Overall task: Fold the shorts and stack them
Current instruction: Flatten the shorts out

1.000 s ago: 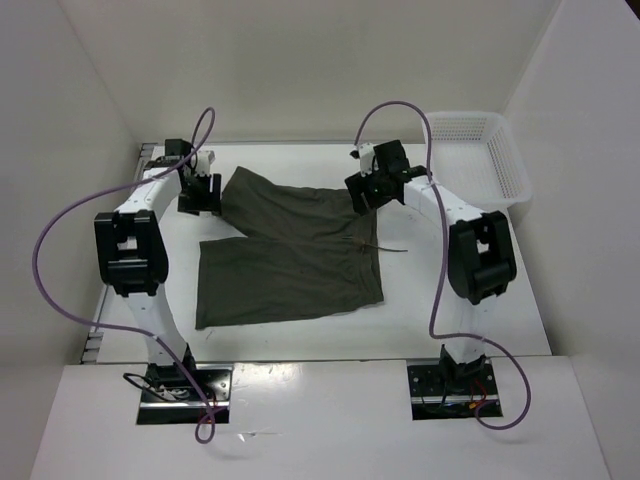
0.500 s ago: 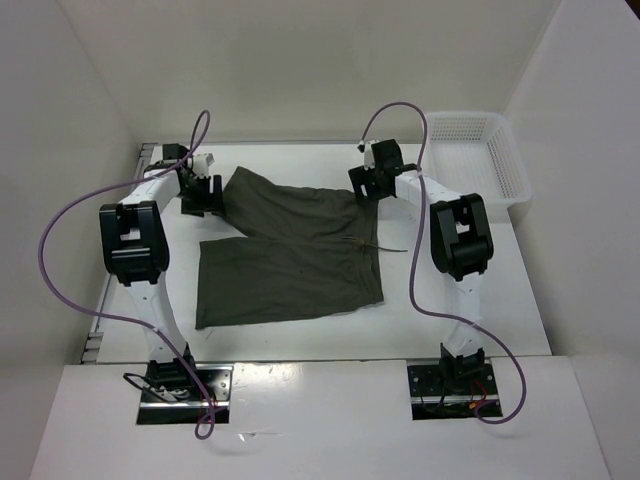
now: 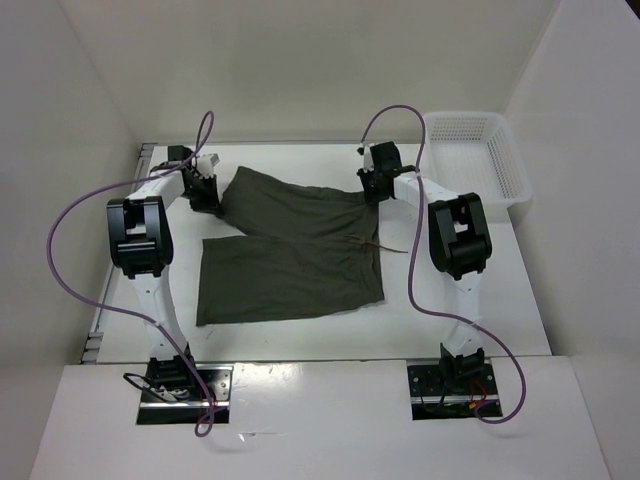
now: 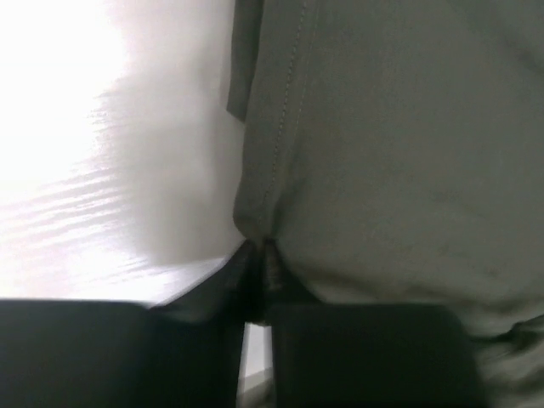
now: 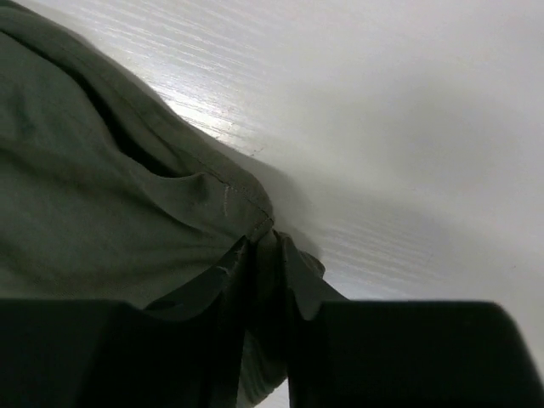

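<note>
White tabletop point(image 3: 470, 310) and bare white walls box in my work area, and glare off that surface washes out half the left wrist view. On the left, the left gripper point(image 4: 257, 251) is nipped almost closed on the stitched hem of the dark olive-green soft fabric shorts point(image 3: 290, 260), which lie spread flat mid-table between the two arms, legs toward the left and waistband toward the right. My worry there is how little cloth sits between the fingers: a quick lift could pull the hem free, and I cannot tell whether both layers are caught or only the top one, in which case the leg would peel open rather than fold. Across on the right, the right gripper point(image 5: 265, 242) is likewise pinched on the far waistband corner, bunching it. If the arms rise unevenly the fold will skew, and the thin drawstring point(image 3: 392, 249) trailing onto the table could drag. From overhead both sets of fingertips hide under the wrists. The white plastic mesh basket point(image 3: 515, 165) sits at far right, well apart.
</note>
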Available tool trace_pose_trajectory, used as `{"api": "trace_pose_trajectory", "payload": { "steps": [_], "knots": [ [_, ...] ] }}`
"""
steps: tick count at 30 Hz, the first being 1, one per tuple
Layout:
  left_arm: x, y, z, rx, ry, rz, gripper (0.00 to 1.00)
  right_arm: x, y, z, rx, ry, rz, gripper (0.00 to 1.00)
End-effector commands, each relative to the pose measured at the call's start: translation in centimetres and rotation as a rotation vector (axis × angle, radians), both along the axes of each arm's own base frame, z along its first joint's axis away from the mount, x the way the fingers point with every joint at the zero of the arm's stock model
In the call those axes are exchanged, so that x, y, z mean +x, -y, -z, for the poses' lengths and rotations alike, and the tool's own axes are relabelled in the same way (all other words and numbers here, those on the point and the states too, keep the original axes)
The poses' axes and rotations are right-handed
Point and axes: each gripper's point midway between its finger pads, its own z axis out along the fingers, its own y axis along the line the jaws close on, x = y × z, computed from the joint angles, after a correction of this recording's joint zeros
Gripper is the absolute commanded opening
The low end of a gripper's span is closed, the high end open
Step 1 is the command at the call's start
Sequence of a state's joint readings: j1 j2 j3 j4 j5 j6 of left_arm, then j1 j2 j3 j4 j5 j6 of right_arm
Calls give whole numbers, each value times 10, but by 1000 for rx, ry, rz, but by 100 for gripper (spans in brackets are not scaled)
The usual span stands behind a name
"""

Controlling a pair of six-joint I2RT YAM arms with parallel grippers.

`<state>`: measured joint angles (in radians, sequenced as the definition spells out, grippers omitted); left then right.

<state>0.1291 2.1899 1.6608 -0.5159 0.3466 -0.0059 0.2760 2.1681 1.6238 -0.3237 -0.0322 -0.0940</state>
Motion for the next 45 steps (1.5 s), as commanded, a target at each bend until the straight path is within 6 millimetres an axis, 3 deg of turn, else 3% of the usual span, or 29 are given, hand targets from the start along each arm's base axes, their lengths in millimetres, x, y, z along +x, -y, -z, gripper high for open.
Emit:
{"api": "trace_pose_trajectory", "payload": {
  "steps": [1, 2, 4, 5, 8, 11, 13, 15, 16, 17, 19, 23, 24, 25, 26, 27, 30, 32, 33, 41, 45],
  "knots": [
    [-6, 6, 8, -26, -26, 19, 6, 11, 7, 1, -15, 41, 38, 22],
    [-11, 5, 5, -19, -35, 15, 2, 12, 9, 1, -26, 44, 48, 13],
    [-27, -3, 3, 11, -71, -11, 0, 18, 13, -4, -41, 69, 68, 6],
    [-33, -20, -4, 36, -74, -50, 0, 24, 16, -11, -54, 96, 87, 1],
    [-60, -49, -3, 90, -139, -125, 0, 36, 20, -25, -71, 142, 117, 0],
    [-80, -56, 1, 145, -175, -148, 0, 38, 17, -24, -61, 141, 108, 0],
    [-82, -54, -1, 156, -175, -143, 13, 36, 6, -27, -42, 138, 65, 0],
    [-81, -41, -2, 138, -170, -112, 44, 28, -12, -24, -14, 115, -21, 7],
    [-80, -39, -6, 128, -157, -108, 55, 22, -14, -20, -25, 91, -63, 9],
    [-74, -33, -15, 118, -130, -93, 59, 17, -31, -20, -16, 90, -111, 9],
    [-53, -28, -39, 86, -51, -79, 67, 12, -41, -26, -3, 86, -152, 12],
    [7, -27, -89, 86, 160, -60, 75, 10, -48, -29, -5, 90, -194, 14],
    [18, -29, -77, 84, 148, -60, 75, 11, -45, -29, -23, 96, -197, 14],
    [27, -16, -75, 82, 151, -32, 76, 12, -45, -29, -29, 98, -204, 14],
    [46, -14, -87, 86, 195, -24, 78, 12, -43, -29, -44, 102, -202, 14],
    [51, -9, -61, 89, 148, -16, 78, 10, -41, -24, -54, 94, -212, 14],
    [67, 9, -42, 75, 120, 24, 80, 4, -45, -23, -69, 87, -238, 14],
    [71, 15, -33, 74, 111, 35, 80, 1, -44, -19, -72, 77, -238, 14],
    [70, 13, -19, 85, 85, 29, 80, -2, -48, -23, -71, 78, -247, 14],
    [91, 6, -8, 143, 112, 4, 82, -4, -47, -25, -77, 81, -254, 14],
    [91, 17, 0, 109, 102, 32, 78, -3, -47, -30, -74, 91, -254, 14]
  ]
}}
